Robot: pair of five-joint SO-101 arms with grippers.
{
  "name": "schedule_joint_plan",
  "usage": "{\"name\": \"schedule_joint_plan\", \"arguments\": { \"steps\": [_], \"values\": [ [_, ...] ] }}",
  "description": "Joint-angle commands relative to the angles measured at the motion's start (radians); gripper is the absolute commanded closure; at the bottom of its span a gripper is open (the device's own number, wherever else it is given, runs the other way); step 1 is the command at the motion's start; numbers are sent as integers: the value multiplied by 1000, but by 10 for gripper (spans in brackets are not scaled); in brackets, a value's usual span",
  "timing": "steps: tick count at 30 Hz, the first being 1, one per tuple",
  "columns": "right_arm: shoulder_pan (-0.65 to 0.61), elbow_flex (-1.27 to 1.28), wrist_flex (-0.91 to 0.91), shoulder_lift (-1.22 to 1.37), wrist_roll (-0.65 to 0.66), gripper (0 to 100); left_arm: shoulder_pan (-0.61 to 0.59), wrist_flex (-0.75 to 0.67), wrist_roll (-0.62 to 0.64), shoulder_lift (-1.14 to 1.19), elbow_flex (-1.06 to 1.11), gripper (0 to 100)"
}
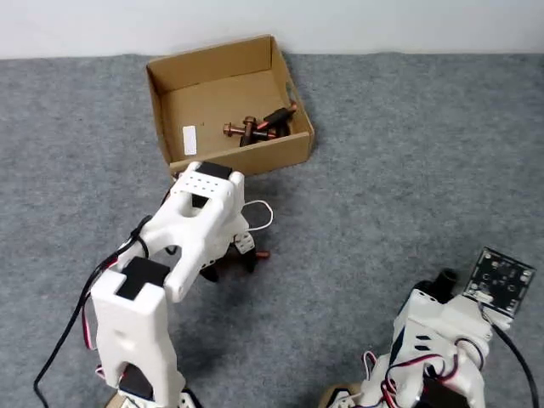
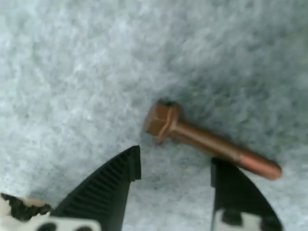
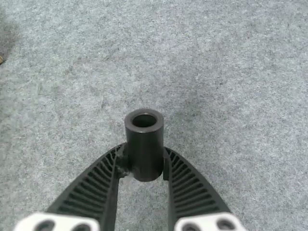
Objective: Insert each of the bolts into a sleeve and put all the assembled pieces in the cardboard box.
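Down on the grey desk [image 1: 408, 153], the left gripper [image 2: 175, 161] hovers low over a lone copper bolt [image 2: 207, 142]. Its fingers [image 2: 115, 178] are spread wide, and nothing is gripped. The bolt lies flat on the desk just ahead of the fingertips, hex head towards one finger, shank running past the tip of the other. Over on the other side, the right gripper [image 3: 143, 161] has a black sleeve [image 3: 144, 144] pinched between its fingers [image 3: 190, 192], clamped on the lower half, open bore facing the wrist camera, clear of the desk surface. At the far side of the desk sits the cardboard box [image 1: 234, 160], and inside it, near the front right corner, lie the assembled pieces [image 1: 259, 126], copper bolts in dark sleeves, jumbled together. The loose bolt is on the desk just in front of the box.
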Motion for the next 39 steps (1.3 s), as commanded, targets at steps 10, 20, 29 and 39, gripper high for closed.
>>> {"name": "schedule_joint_plan", "arguments": {
  "steps": [10,20,29,39],
  "values": [
    [8,-6,-27,-4,-6,990,-15,80,-34,44,-424,753],
    [8,-6,-27,-4,-6,990,37,150,-34,40,-469,753],
    [8,-6,-28,-4,-6,990,31,-144,17,46,-467,753],
    [8,-6,-28,-2,-6,990,6,-270,17,115,-469,754]
  ]
}}
